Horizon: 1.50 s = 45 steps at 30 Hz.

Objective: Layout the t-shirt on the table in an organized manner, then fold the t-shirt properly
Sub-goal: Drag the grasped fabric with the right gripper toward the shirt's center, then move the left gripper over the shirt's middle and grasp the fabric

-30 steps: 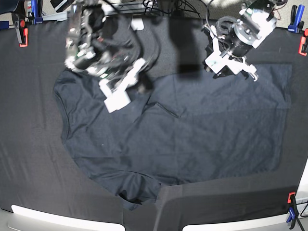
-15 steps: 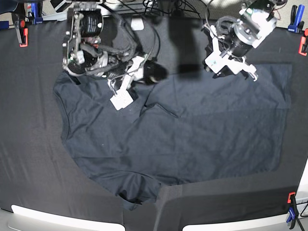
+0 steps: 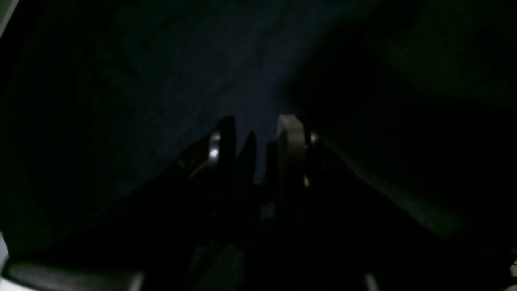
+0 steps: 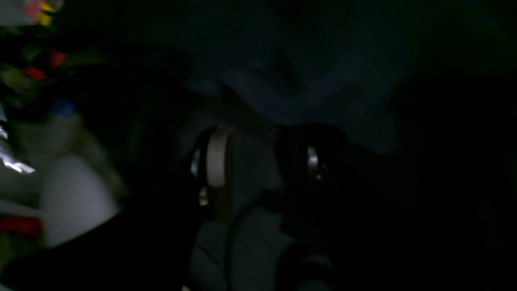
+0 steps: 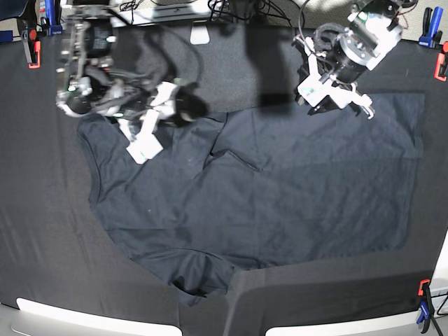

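Right hand (image 5: 143,133) shifted outward | t-shirt (image 5: 280,189) beneath it

A robotics lab: clamps (image 5: 31,46) pin black cloth over the table (image 5: 42,210).

Bright overhead view, two nearly black wrist views.
The base view is evenly lit, with a hard block shadow on the table (image 5: 276,70) and motion blur on the right arm; both wrist pictures are underexposed and soft.
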Motion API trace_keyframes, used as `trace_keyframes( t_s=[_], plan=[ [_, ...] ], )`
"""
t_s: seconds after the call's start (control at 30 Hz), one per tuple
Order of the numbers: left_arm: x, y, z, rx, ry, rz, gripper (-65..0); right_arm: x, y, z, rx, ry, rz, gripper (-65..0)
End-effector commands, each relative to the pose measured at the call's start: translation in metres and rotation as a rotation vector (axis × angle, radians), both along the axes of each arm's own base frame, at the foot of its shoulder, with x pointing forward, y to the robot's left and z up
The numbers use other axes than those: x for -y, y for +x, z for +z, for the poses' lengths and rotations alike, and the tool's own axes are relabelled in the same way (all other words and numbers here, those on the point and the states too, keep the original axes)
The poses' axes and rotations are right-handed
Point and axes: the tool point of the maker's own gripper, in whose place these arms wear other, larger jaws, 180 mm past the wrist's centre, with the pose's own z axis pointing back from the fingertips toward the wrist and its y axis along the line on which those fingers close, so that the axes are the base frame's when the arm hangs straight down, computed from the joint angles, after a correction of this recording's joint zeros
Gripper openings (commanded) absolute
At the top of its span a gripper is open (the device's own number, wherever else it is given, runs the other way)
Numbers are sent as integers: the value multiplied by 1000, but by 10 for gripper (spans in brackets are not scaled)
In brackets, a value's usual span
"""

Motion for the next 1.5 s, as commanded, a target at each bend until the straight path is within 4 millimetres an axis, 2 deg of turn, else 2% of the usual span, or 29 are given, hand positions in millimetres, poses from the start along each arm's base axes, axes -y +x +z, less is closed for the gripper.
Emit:
trace_keyframes(
  t_s=[0.0,0.2,0.33,0.47,0.6,0.8,0.97,1.13,1.23,1.33,1.47],
  plan=[
    [2,5,12,42,-18,-6,-491,6,12,12,61,-11,-2,-434],
    [2,5,11,42,-18,-5,-491,59,37,16,150,-142,-142,-434],
    [2,5,11,42,-17,-5,-491,83,41,18,162,-166,-204,-434],
    [2,5,11,42,-17,-6,-491,107,40,-4,120,-231,-236,-434],
    [2,5,11,42,-17,-5,-491,131,53,-24,104,-278,-285,-434],
    [1,5,11,43,-17,-2,-491,140,79,-18,103,-275,-305,-434],
    [1,5,11,38,-12,1,-491,142,82,-15,96,-287,-300,-434],
    [3,6,13,49,-28,-6,-491,158,86,-6,126,-304,-316,-434],
    [18,8,25,67,-149,-9,-491,165,90,8,158,-273,-350,-434],
    [39,20,40,67,-295,20,-491,172,94,20,193,-247,-387,-434],
    [80,29,60,-5,-485,-23,-491,183,96,33,229,-225,-435,-434]
  ],
)
